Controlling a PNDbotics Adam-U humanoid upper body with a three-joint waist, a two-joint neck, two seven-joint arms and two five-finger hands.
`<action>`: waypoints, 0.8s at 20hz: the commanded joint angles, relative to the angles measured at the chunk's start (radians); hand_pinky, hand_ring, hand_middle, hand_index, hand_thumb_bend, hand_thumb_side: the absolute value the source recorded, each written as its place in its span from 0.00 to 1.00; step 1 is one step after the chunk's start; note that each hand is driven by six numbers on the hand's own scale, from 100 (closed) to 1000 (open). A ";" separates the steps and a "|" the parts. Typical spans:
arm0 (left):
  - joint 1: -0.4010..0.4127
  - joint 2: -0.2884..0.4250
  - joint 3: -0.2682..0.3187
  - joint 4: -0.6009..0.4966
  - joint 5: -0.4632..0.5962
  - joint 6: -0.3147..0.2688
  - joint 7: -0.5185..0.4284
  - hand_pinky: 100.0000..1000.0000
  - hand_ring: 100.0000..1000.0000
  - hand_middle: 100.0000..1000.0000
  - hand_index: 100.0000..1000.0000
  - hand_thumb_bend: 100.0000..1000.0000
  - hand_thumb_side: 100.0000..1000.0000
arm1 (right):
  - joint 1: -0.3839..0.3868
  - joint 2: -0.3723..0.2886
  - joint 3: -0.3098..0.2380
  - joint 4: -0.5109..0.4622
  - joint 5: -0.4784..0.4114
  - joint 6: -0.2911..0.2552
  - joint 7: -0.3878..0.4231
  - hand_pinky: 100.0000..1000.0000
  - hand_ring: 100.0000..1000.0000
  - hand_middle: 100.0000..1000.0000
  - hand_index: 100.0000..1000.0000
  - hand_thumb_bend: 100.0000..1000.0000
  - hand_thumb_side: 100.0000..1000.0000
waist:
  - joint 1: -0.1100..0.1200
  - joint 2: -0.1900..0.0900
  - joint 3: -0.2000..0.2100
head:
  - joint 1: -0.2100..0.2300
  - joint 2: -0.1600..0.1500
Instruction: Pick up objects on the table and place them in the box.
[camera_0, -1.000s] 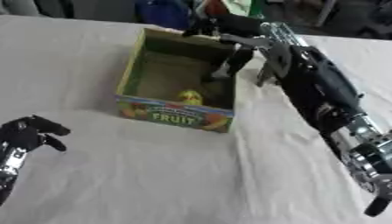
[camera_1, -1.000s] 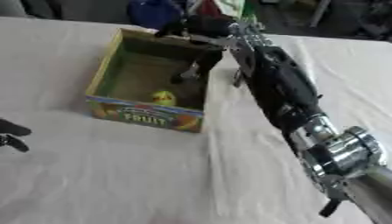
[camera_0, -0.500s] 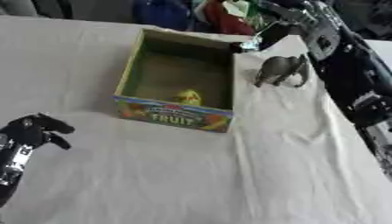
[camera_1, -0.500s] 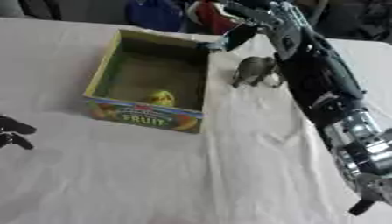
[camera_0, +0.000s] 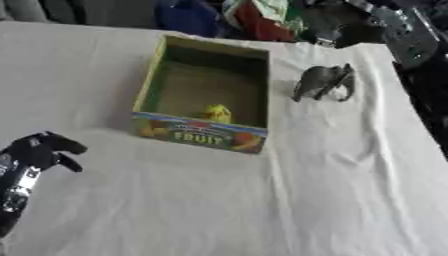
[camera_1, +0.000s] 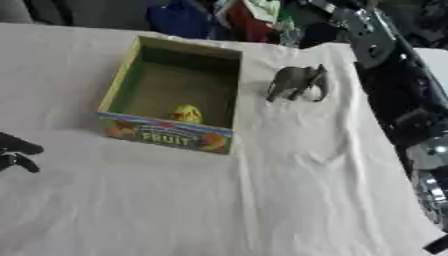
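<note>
- Since half a second ago your right arm (camera_1: 385, 75) has pulled up and back toward the far right edge, and the grey elephant figure (camera_0: 324, 82) stands where it did then, on the cloth outside the box; the whole view has barely shifted, so the head hardly moved.
- Nearest: your left hand (camera_0: 39, 150) sits at the lower left, fingers stretched out, holding nothing, well apart from every task item.
- White tablecloth (camera_0: 262, 200) is soft and wrinkled, with creases running down from the elephant; it could drag under a sliding contact.
- Cardboard fruit box (camera_0: 199, 134) is mid-table, open top, printed front wall, plain brown inside. A small rounded yellow object (camera_0: 216, 113) lies inside against the near wall.
- Elephant stands upright just beside the box's right wall, not touching it. Looks like hard moulded plastic, matte, thin legs and trunk. Long axis runs roughly left-right, leaning slightly far-right.
- Key relation: elephant lies on the right side, far half of the table. Your right arm is clearly nearer; the left would have to cross over the box.
- Right hand itself: lost in the dark clutter at the top edge, so I can't tell how its fingers stand.
- My read: come down from the far right and grip across the body, not the legs.
</note>
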 joint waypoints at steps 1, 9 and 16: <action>-0.005 0.014 0.010 -0.024 -0.005 -0.003 0.002 0.49 0.66 0.51 0.64 0.00 0.77 | -0.011 -0.058 -0.032 0.045 0.014 -0.138 0.121 0.80 0.87 0.79 0.88 0.28 0.56 | 0.003 -0.015 0.001 | 0.003 -0.005; -0.005 0.014 0.011 -0.022 -0.008 -0.002 0.001 0.49 0.66 0.51 0.64 0.00 0.77 | 0.016 -0.099 -0.058 0.139 0.041 -0.138 0.055 0.79 0.86 0.78 0.87 0.23 0.57 | -0.003 -0.014 0.005 | 0.007 -0.002; -0.005 0.012 0.011 -0.021 -0.009 -0.002 -0.001 0.49 0.66 0.51 0.64 0.00 0.78 | 0.037 -0.110 -0.059 0.193 0.084 -0.137 0.023 0.79 0.86 0.78 0.87 0.21 0.62 | -0.005 -0.012 0.009 | 0.008 0.002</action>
